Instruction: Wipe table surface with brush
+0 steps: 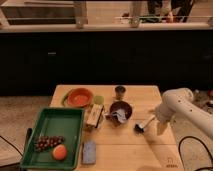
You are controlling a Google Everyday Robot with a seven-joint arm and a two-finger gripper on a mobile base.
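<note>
Camera view: my hand (155, 120) hangs over the right side of the worktop (125, 150), mostly masked by the white arm (175, 102). I cannot tell its grip. The brush (143, 126) sits just beside it, with its dark head toward the bowl (121, 110).

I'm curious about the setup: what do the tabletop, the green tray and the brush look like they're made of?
The table surface looks like light matte wood: tan, with plank seams. The green tray looks like plastic: uniform colour, moulded raised rim. The brush, by the gripper at the table's right side, has dark bristles, probably fibre; its pale handle's material is unclear.
</note>
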